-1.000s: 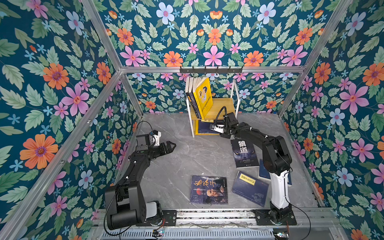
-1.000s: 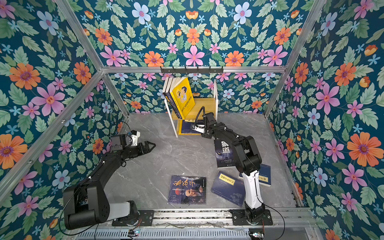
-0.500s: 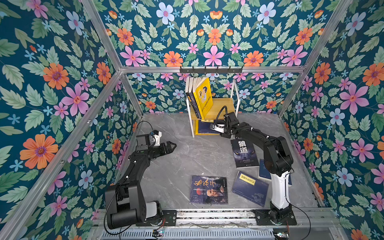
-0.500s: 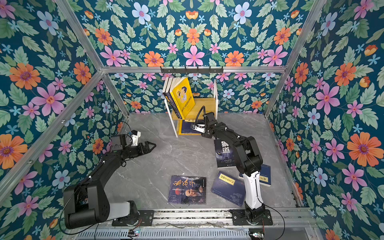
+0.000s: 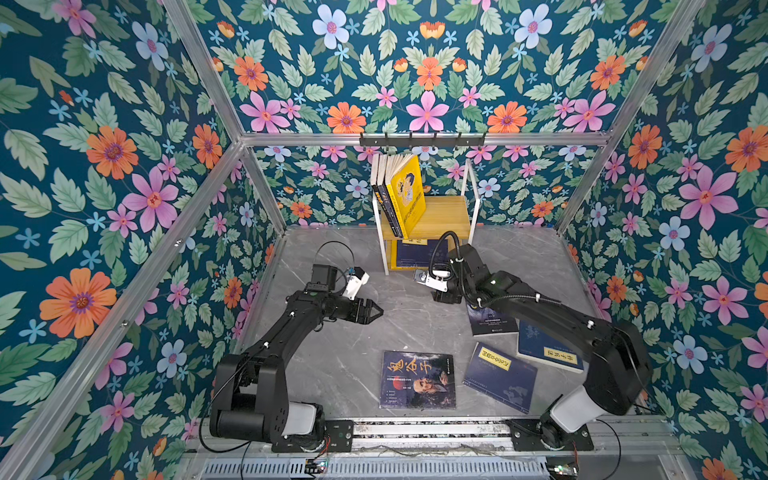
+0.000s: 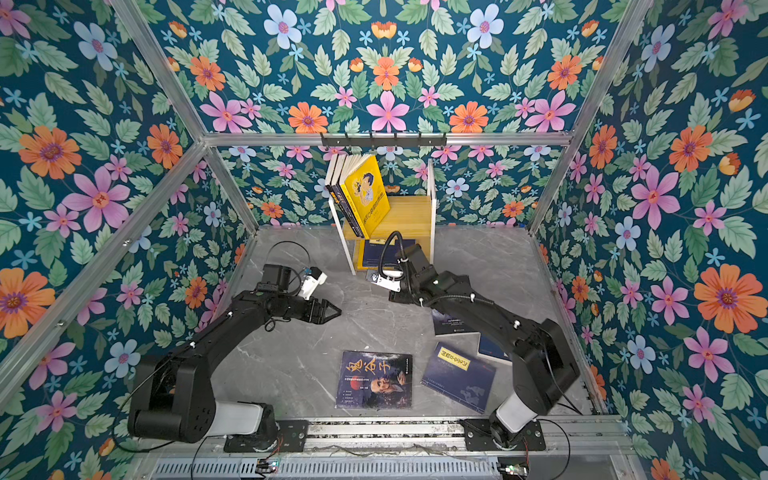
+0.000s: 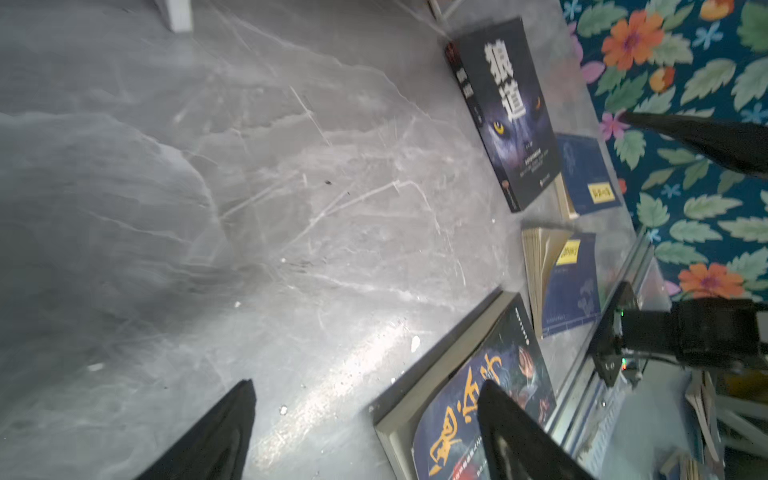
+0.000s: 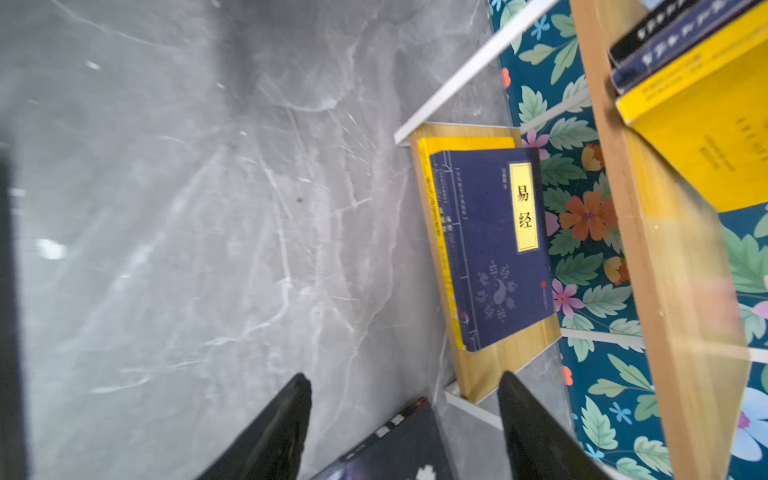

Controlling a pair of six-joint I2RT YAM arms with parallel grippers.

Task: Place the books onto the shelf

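The shelf (image 5: pixel 446 208) stands at the back wall. The books on its upper tier lean upright, a yellow one (image 5: pixel 409 195) in front. A navy book (image 8: pixel 494 249) lies flat on the lower tier, on top of a yellow one (image 8: pixel 428 195). On the floor lie the old man's face book (image 5: pixel 417 380), two navy books (image 5: pixel 498 378) (image 5: pixel 548 349), and the wolf-eye book (image 7: pixel 511 116). My right gripper (image 8: pixel 403 378) is open and empty just before the lower tier, over the wolf book's corner. My left gripper (image 7: pixel 365 386) is open and empty above the floor, left of centre (image 5: pixel 374 311).
A black hook rail (image 5: pixel 422 139) runs along the back frame above the shelf. Flowered walls close in three sides. My right arm (image 5: pixel 540 307) stretches over the wolf-eye book and one navy book. Grey marble floor (image 5: pixel 332 357) shows between the arms.
My right gripper has opened and drawn back from the shelf's lower tier, leaving the navy book there. My left gripper has moved right and toward the front.
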